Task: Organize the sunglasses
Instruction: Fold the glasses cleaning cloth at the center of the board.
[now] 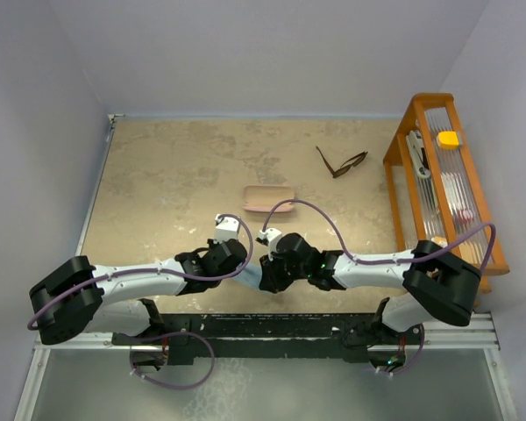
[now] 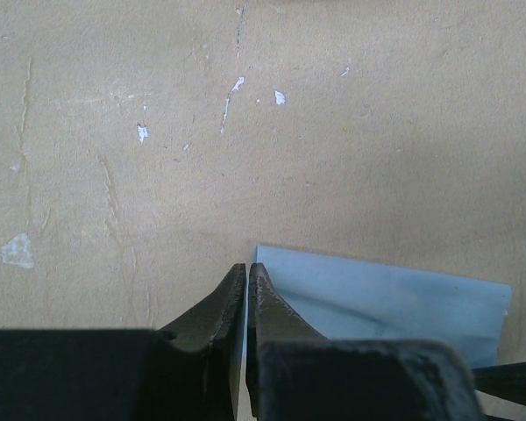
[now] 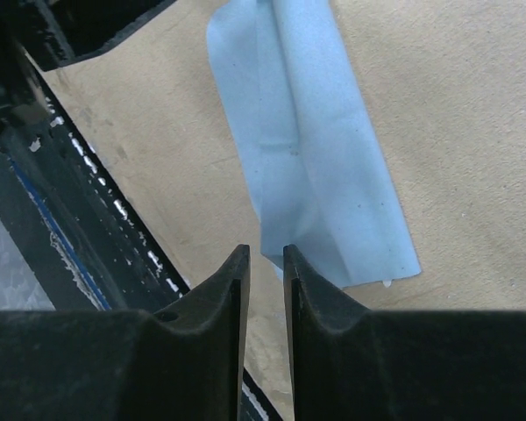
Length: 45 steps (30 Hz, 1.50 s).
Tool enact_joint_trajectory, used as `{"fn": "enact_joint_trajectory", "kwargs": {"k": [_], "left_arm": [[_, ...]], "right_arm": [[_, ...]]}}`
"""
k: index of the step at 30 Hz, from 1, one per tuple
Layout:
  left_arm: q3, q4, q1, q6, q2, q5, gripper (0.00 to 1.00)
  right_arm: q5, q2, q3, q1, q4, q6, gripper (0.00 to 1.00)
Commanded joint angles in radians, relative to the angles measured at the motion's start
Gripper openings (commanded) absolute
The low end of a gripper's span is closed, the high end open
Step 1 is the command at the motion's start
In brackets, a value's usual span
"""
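Top external view puts the sunglasses (image 1: 342, 163) at the far right of the table (image 1: 175, 175), lying unfolded, near the wooden rack (image 1: 398, 167) but apart from it. Their front runs on a diagonal, up and to the right, and one temple arm angles away toward the far left. The pink case (image 1: 269, 197) lies nearer the middle, between the sunglasses and the two wrists.

From both grippers the sunglasses lie away from the bases and off to the right, well apart and past the case. The right arm looks the nearer of the two, so I judge the reach for them is its to make, coming at the frame across its diagonal.

Neither gripper is at the sunglasses now. Both are low at the near middle of the table, over a light blue cloth (image 3: 316, 149). The left gripper (image 2: 248, 270) has its jaws pressed together, with a sliver of the cloth's edge showing between them, so it appears to pinch that edge. The right gripper (image 3: 265, 254) has its jaws parted only narrowly. The cloth's near edge lies between the tips.
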Motion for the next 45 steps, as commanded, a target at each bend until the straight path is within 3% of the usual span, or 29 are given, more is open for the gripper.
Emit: {"fn": "enact_joint_trajectory", "kwargs": {"k": [1, 4, 7, 12, 15, 31, 45], "left_arm": [[-0.002, 0.025, -0.006, -0.011, -0.014, -0.007, 0.00], [0.000, 0.027, -0.006, -0.011, -0.012, -0.006, 0.00], [0.004, 0.026, -0.006, -0.011, -0.013, -0.007, 0.00], [0.011, 0.018, -0.006, -0.008, -0.019, -0.010, 0.00], [0.012, 0.017, -0.006, -0.008, -0.016, -0.012, 0.00], [0.010, 0.022, -0.006, -0.010, -0.017, -0.006, 0.00], [-0.032, 0.008, -0.006, -0.054, -0.115, 0.035, 0.00]], "right_arm": [[0.008, -0.043, 0.005, 0.012, -0.003, 0.005, 0.25], [0.017, -0.049, 0.006, 0.012, -0.013, 0.003, 0.24], [0.020, -0.054, 0.008, 0.013, -0.018, 0.003, 0.10], [0.021, -0.060, 0.009, 0.014, -0.026, 0.001, 0.08], [0.020, -0.068, 0.005, 0.015, -0.026, 0.003, 0.02], [0.036, -0.093, 0.001, 0.024, -0.047, 0.003, 0.00], [0.056, 0.024, 0.078, 0.024, -0.009, -0.039, 0.00]]}}
